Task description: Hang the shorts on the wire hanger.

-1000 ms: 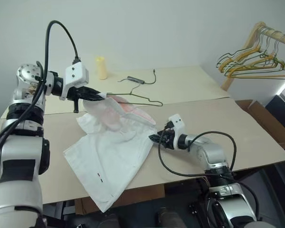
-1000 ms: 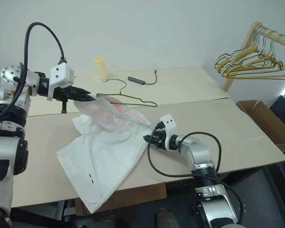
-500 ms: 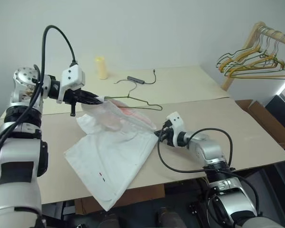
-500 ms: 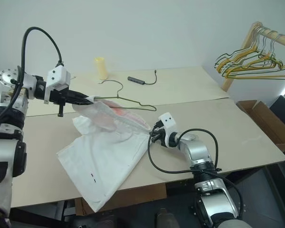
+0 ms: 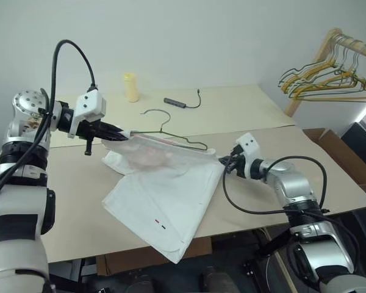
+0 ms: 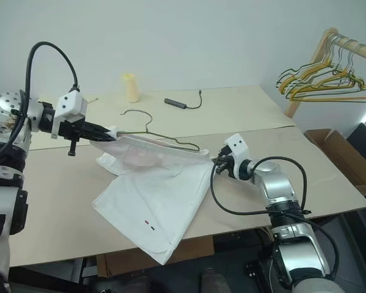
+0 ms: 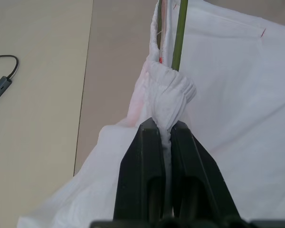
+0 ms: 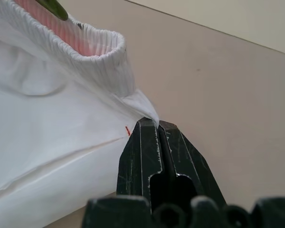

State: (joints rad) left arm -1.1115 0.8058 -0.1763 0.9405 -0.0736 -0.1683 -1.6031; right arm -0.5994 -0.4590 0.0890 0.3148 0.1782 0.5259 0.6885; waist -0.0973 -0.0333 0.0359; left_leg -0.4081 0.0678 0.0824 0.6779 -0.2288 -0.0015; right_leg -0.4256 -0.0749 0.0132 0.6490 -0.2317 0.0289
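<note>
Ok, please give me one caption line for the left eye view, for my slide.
Both grippers, left and right, pinch the white shorts stretched along the wire hanger.

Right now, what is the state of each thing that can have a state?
shorts: waistband stretched between both grippers, legs lying on the table.
wire hanger: bottom wire inside the waistband, hook free.
left gripper: shut on the waistband.
right gripper: shut on the shorts' edge.
</note>
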